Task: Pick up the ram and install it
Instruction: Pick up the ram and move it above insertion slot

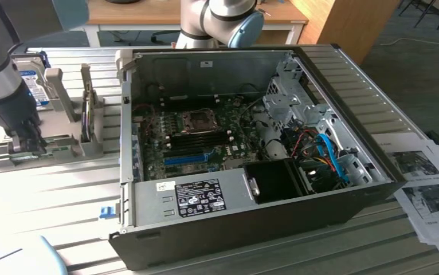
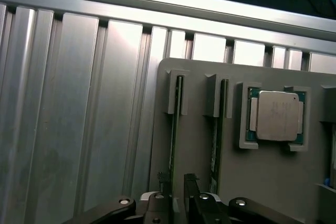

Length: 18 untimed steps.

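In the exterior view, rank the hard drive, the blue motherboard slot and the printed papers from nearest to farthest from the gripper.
1. Hard drive: upright in the grey holder by the gripper, exterior view's left.
2. Blue slot: inside the open computer case, middle.
3. Printed papers: past the case, exterior view's far right.
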Motion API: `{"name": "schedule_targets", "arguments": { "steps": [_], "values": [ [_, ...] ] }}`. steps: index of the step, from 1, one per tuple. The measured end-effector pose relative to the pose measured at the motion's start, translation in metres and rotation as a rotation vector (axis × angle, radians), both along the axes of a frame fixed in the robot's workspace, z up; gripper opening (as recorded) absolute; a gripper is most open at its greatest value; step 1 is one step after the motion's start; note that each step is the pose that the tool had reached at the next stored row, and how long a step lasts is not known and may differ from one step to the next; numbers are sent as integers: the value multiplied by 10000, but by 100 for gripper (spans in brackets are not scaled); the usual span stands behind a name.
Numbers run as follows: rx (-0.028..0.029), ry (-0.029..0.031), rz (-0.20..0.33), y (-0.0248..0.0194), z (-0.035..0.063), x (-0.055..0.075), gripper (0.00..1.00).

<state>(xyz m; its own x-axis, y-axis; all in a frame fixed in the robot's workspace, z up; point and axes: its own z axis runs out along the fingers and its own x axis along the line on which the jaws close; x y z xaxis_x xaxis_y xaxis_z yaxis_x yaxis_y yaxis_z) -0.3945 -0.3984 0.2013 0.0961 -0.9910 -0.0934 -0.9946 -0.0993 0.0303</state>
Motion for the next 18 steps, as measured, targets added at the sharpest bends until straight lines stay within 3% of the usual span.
{"name": "schedule_targets", "arguments": {
  "steps": [14, 18],
  "values": [
    [0, 0, 2, -1, -17, 1, 23],
    [-5, 2, 3, -25, -17, 1, 23]
  ]
}}
